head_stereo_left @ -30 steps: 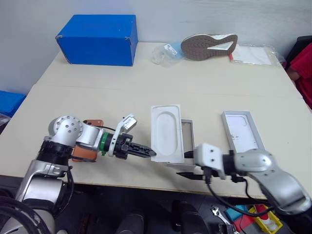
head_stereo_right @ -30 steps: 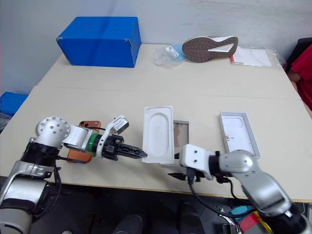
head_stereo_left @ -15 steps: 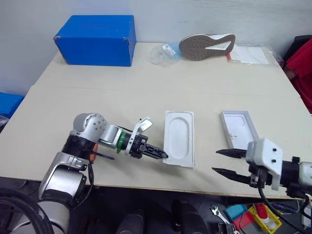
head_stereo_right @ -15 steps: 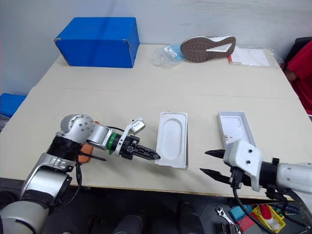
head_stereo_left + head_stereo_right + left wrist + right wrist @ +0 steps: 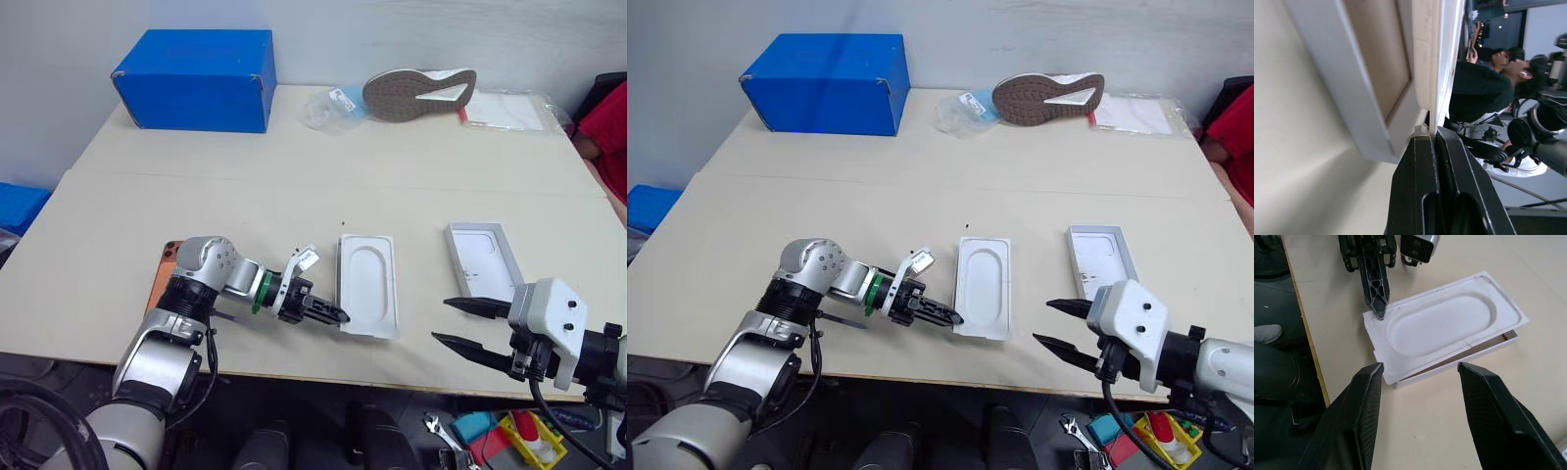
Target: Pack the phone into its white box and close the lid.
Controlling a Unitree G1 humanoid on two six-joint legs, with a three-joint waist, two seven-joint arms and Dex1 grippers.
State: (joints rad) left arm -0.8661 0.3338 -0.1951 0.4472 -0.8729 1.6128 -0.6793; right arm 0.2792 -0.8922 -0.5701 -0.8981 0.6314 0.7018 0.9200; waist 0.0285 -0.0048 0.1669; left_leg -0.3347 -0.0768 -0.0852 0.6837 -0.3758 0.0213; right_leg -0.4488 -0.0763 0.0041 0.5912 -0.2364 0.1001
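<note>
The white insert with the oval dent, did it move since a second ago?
Yes. The white insert slid toward the robot's right, closer to the white lid, which stayed put. The shut left gripper holds its corner.

phone [image 5: 163, 284]: orange, flat on table near front edge, mostly hidden behind left arm, only a strip shows.
white box [image 5: 1476, 350]: thin white walls, lies flat near table's front edge, w/ a flat white insert w/ oval dip sitting on top, so just its side wall peeks out.
lid [image 5: 482, 260]: white shell, open side up, plain white inside, flat on table, well apart to the right of box.
</note>
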